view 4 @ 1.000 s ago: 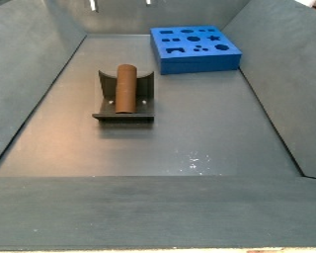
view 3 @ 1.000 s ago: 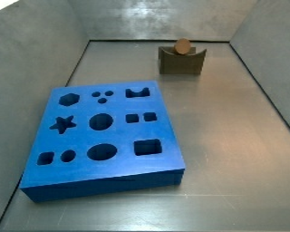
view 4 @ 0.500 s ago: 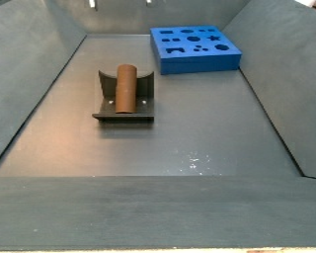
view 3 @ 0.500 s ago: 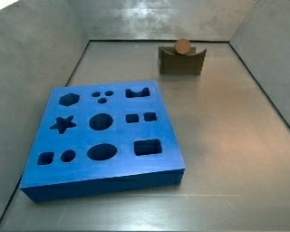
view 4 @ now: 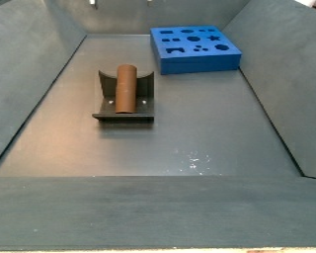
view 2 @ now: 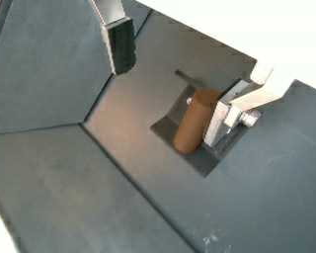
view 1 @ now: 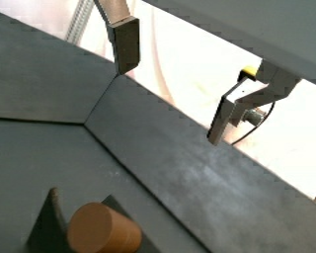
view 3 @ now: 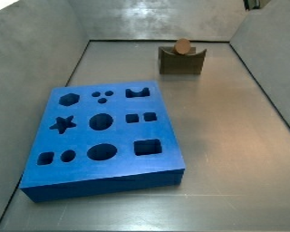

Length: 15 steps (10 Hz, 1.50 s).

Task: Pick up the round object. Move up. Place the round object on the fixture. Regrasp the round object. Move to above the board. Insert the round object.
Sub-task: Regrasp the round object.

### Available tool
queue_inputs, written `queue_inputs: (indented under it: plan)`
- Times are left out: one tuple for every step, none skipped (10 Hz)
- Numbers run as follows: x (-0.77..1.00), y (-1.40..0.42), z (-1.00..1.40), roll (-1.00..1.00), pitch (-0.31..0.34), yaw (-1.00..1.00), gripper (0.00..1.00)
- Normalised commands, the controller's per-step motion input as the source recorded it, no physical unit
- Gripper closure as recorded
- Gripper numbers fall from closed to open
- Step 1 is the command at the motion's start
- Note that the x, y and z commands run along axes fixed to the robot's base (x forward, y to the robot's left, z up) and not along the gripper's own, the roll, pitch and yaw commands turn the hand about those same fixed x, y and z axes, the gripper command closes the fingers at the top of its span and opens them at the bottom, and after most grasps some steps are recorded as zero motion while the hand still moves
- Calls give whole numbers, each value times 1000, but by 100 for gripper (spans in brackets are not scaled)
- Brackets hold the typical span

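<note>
I see the gripper (view 2: 174, 84) high above the floor, jaws spread with nothing between them; open air lies under it; the round object (view 4: 123, 87) lies in the fixture (view 4: 103, 103), well apart from the board (view 4: 197, 48) at the far corner; bare floor (view 4: 188, 138) runs between them; grey walls hem every side.

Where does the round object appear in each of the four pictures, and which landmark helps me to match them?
Wrist view: the round object, pale end face visible, far below the open gripper.
Wrist view: lying full length in the fixture.
Side view: end-on at the far wall.
Side view: lengthwise, mid-floor.
Shared landmark: the fixture cradling it; the gripper touches nothing.
</note>
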Motion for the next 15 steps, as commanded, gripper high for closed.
queue_inputs:
  plan:
    - [104, -47, -20, 858, 267, 150, 0]
    - [101, -48, -20, 610, 234, 178, 0]
    - [96, -43, -20, 509, 211, 195, 0]
    - [88, -41, -11, 366, 156, 216, 0]
    - [37, 71, -1000, 464, -16, 250, 0]
    - [40, 70, -1000, 438, -62, 239, 0]
    - [45, 63, -1000, 396, -85, 209, 0]
    - [57, 54, -1000, 291, -123, 157, 0]
    - [69, 50, -1000, 225, -152, 120, 0]
    - [80, 46, -1000, 155, -176, 73, 0]
    - [88, 44, -1000, 124, -187, 43, 0]
    - [93, 41, -1000, 110, -173, 12, 0]
    - [105, 32, -1000, 115, -144, -21, 0]
    - [114, 26, -1000, 118, -112, -38, 0]
    - [119, 23, -969, 112, -77, -45, 0]
